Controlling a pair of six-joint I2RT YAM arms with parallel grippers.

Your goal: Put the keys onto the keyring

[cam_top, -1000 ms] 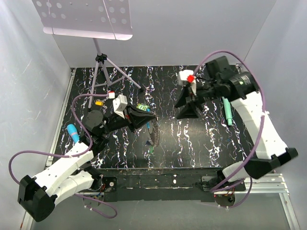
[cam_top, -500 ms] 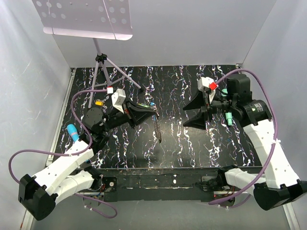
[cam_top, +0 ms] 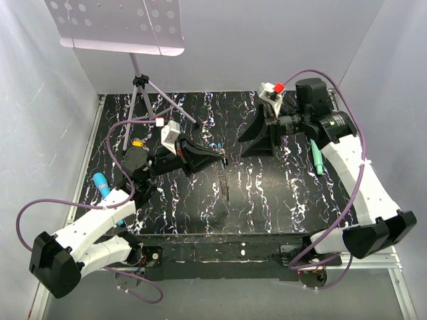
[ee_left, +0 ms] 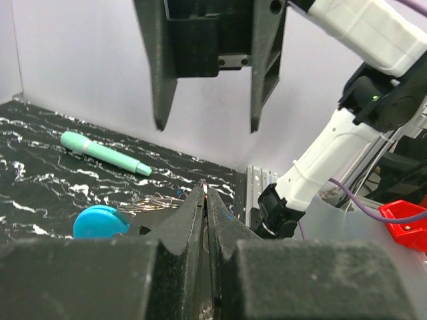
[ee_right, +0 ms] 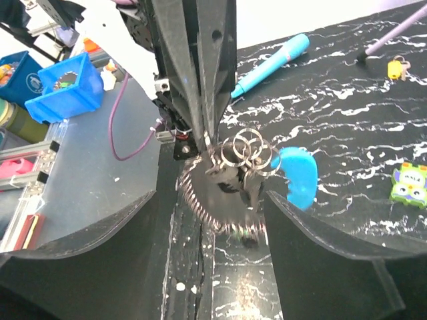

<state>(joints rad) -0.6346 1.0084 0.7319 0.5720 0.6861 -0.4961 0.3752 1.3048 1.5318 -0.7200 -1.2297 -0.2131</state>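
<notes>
Our left hand (cam_top: 222, 157) has its fingers pressed together on the top of the keyring (cam_top: 225, 180), held up over the middle of the counter (cam_top: 280, 200). The chain hangs straight down from that pinch, with the blue clip (ee_right: 298, 175) and a bunch of small rings just beside the grip. The dangling part is blurred, so we cannot tell whether any keys are on it. To the right, our right hand (cam_top: 243, 147) faces the chain, fingers apart and holding nothing, near but not touching.
</notes>
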